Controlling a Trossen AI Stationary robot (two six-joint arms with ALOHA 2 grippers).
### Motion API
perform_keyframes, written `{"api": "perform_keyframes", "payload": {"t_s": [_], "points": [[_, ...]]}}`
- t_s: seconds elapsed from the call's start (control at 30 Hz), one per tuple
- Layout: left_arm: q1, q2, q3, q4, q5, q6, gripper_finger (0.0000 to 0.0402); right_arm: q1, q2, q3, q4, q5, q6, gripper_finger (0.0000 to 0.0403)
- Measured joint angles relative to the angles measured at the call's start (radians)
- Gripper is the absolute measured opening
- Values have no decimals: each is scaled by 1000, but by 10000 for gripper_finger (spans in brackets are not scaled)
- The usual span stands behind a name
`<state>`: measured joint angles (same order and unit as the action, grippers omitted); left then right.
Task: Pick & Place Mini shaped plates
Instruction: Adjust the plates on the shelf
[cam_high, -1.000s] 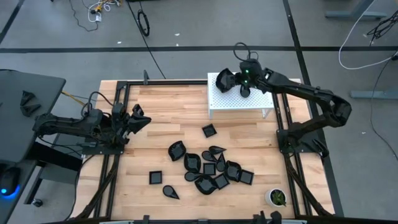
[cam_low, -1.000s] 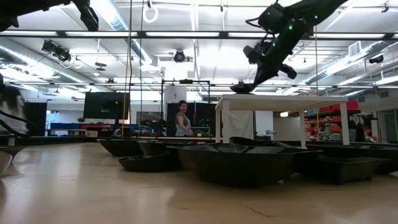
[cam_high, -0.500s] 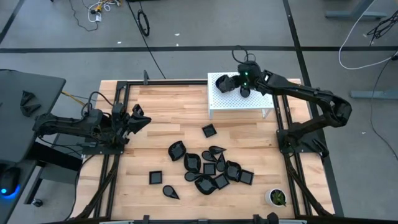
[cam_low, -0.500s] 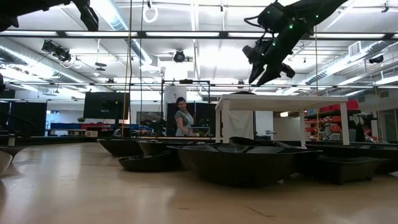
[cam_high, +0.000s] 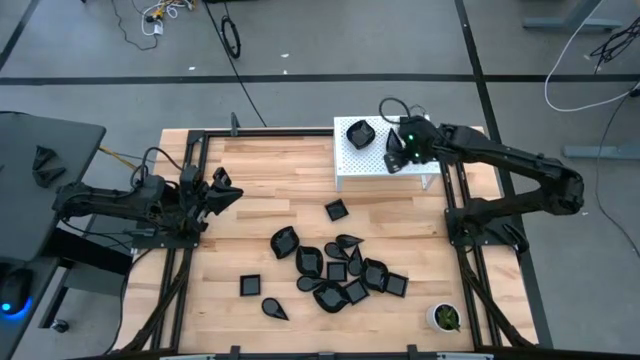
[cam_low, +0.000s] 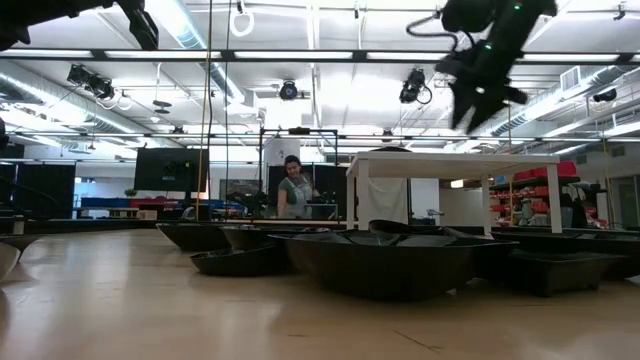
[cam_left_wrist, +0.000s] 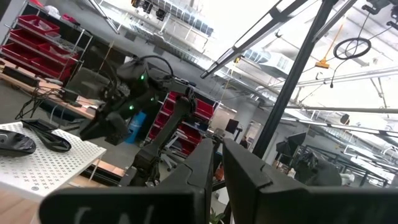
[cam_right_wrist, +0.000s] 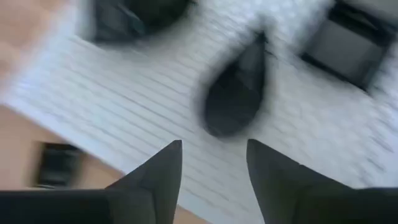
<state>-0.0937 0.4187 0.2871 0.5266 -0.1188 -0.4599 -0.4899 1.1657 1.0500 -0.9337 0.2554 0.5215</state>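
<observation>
Several mini shaped plates (cam_high: 340, 272), glossy and black, lie in a loose heap on the wooden table. One rests on the white perforated stand (cam_high: 370, 162) at the far side, showing as plate (cam_high: 360, 132). The right wrist view shows a teardrop plate (cam_right_wrist: 236, 93), a square plate (cam_right_wrist: 348, 43) and a third dark plate (cam_right_wrist: 134, 12) on that stand. My right gripper (cam_right_wrist: 213, 152) hangs open above the stand (cam_low: 450, 160), clear of the plates, seen as gripper (cam_high: 393, 160). My left gripper (cam_high: 225, 190) waits shut at the table's left edge.
A lone plate (cam_high: 337, 210) lies between the stand and the heap; two more (cam_high: 250, 285) sit near the front left. A small white cup with green contents (cam_high: 444, 317) stands at the front right. Dark frame rails run along both sides. A person stands in the room beyond.
My right gripper has opened and let go of a plate, which now rests on the white stand. The gripper has then moved level, mostly toward the table's front edge, turning as it went.
</observation>
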Motion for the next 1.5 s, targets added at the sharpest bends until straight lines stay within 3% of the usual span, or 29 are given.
{"api": "perform_keyframes", "payload": {"t_s": [0.13,0.57,0.8,1.2,1.33,1.5], "points": [[0,0,0,0,0,0,42,0,9,0,-76,50,28,151],[0,0,0,0,0,0,42,-13,135,0,0,51,-16,6],[0,0,0,0,0,0,42,-14,160,0,86,87,-32,15],[0,0,0,0,0,0,42,-35,148,0,48,210,-84,9],[0,0,0,0,0,0,42,-102,147,0,63,263,-123,7],[0,0,0,0,0,0,42,-229,147,0,195,213,-237,3]]}}
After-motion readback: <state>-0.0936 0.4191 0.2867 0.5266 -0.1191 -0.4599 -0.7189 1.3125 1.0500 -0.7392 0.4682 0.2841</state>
